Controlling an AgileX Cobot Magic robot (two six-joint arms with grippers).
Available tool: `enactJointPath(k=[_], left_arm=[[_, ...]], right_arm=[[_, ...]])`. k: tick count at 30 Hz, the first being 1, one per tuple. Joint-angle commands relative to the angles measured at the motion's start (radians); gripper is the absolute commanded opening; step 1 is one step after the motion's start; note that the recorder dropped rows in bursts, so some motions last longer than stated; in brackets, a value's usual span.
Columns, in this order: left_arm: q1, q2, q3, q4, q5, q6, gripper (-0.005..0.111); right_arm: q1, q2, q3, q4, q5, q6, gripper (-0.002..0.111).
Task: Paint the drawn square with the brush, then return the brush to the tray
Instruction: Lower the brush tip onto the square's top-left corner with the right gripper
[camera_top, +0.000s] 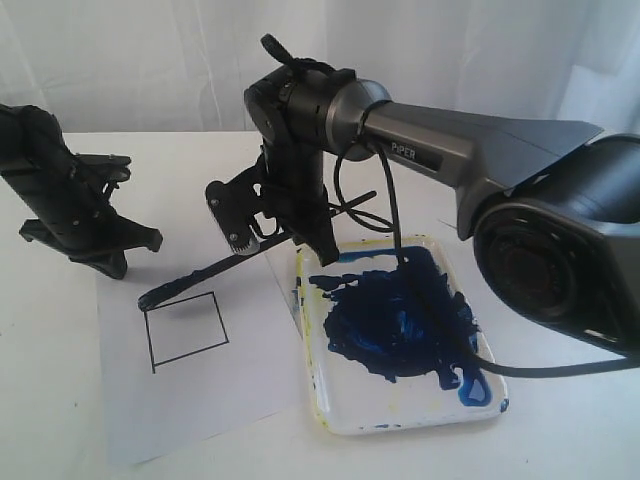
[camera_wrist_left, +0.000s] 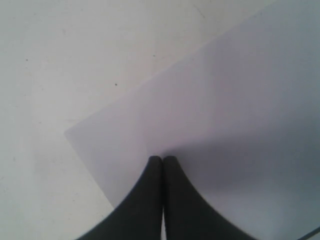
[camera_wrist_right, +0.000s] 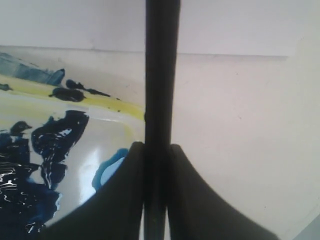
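Over the paper (camera_top: 200, 410), my right gripper (camera_wrist_right: 157, 150) clamps the brush (camera_top: 215, 270), tip beside the blank drawn square (camera_top: 186, 331); painting and return to the tray (camera_top: 340, 425) remain

Brush (camera_wrist_right: 161, 75) end cut off, right wrist view.

White paper sheet (camera_top: 190, 400) lies flat on white table (camera_top: 570, 440), turned slightly askew. Table surface shows pale around the sheet, with a few tiny dark specks beside it. White curtain (camera_top: 140, 60) hangs behind the sheet, soft vertical folds.
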Motion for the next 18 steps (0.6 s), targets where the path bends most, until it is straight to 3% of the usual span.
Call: enactJointPath(k=[1,18], left_arm=[[0.004,0.016,0.006,-0.003,0.037,-0.007,0.0],[0.004,0.016,0.006,-0.003,0.037,-0.007,0.0]], right_arm=[[0.007,-0.002,-0.006,0.007,0.006,0.006,0.0],[0.007,0.027,-0.001,-0.022,0.024,0.004,0.0]])
